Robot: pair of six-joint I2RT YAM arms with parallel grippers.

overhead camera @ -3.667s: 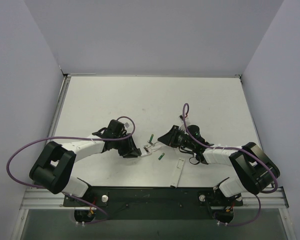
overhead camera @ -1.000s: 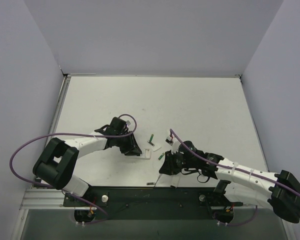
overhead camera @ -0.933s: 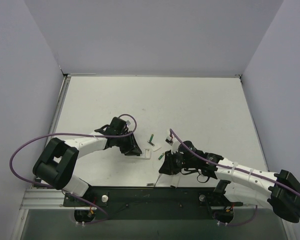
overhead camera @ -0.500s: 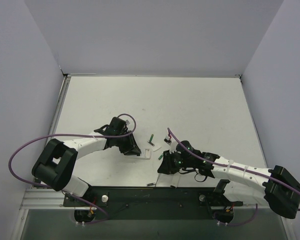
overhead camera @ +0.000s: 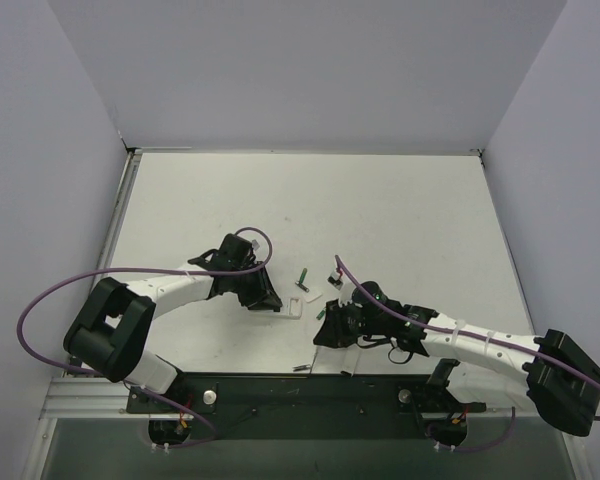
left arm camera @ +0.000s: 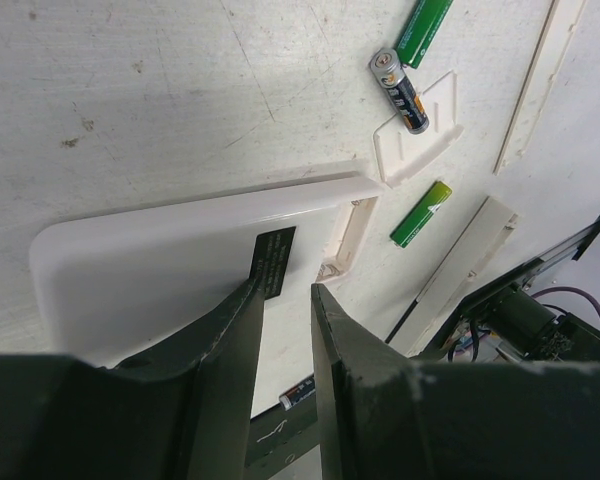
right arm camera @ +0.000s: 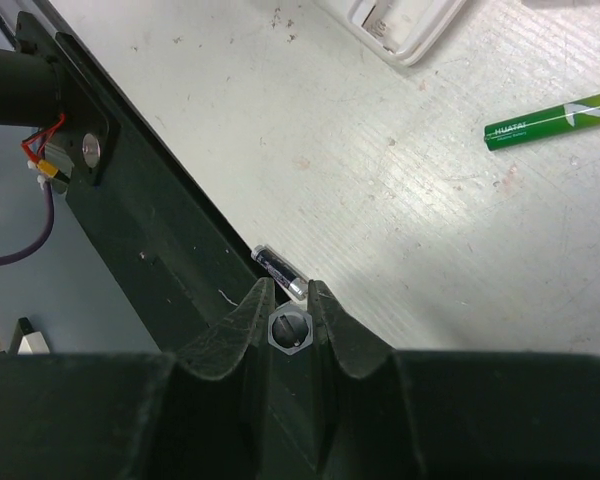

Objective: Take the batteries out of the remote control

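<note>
While left end effector (left arm camera: pixel 285 330) pins remote (left arm camera: pixel 180 265) narrowly, right end effector (right arm camera: pixel 285 300), fingers nearly closed around a tool, hovers over dark battery (right arm camera: pixel 278 270) at bench (right arm camera: pixel 400 200) edge; two green batteries (left arm camera: pixel 421 213) lie loose nearby. Next, judged: keep hold of tool, bring its tip to battery.

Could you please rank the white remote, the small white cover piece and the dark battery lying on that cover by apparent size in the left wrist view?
1. white remote, by far the largest.
2. small white cover piece.
3. dark battery, smallest, lying across the cover's edge.
</note>
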